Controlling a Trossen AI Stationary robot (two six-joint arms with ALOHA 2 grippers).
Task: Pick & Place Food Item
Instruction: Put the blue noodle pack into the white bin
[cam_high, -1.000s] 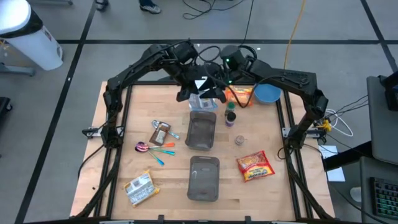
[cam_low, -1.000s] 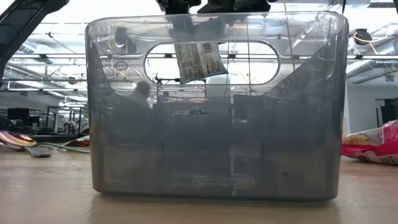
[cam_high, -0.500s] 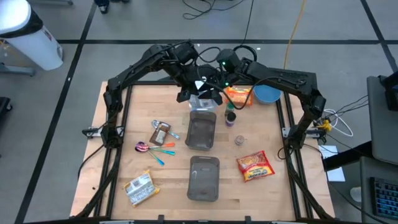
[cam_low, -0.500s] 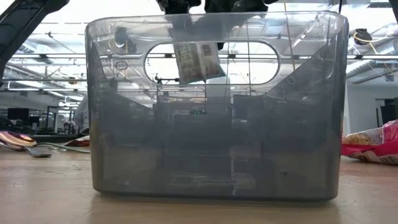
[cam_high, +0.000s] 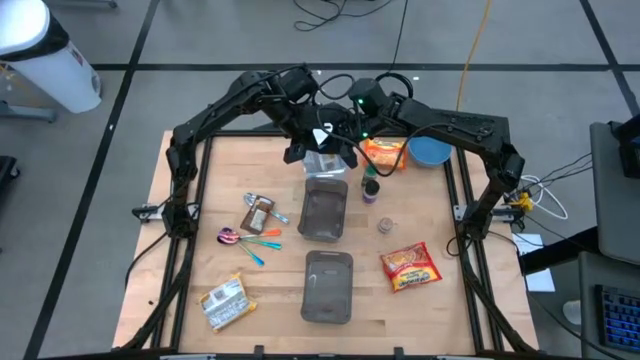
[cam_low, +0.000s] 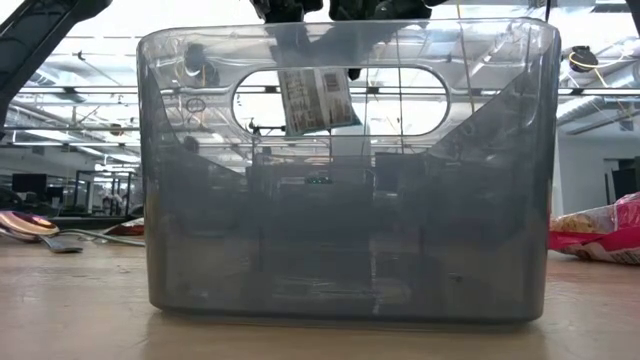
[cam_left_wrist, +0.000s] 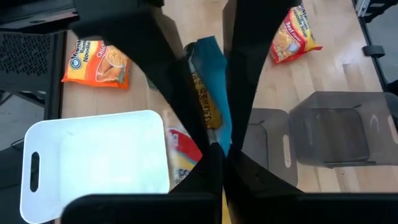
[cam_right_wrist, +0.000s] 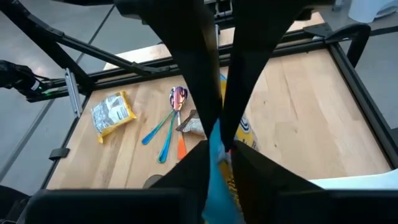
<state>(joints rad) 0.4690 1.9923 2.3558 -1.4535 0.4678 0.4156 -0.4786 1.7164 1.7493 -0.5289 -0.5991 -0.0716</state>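
That blue-and-yellow food packet (cam_left_wrist: 208, 93) looks light, limp and crinkly, best pinched at a flat edge, and it hangs above the table's far side, over the grey bin (cam_high: 324, 210), with left gripper (cam_high: 318, 139) and right gripper (cam_high: 336, 137) both clamped on it.

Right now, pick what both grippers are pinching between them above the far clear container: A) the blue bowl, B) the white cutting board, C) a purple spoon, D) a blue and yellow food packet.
D: both wrist views show the dark fingers of the left gripper and right gripper closed on the same blue and yellow food packet.
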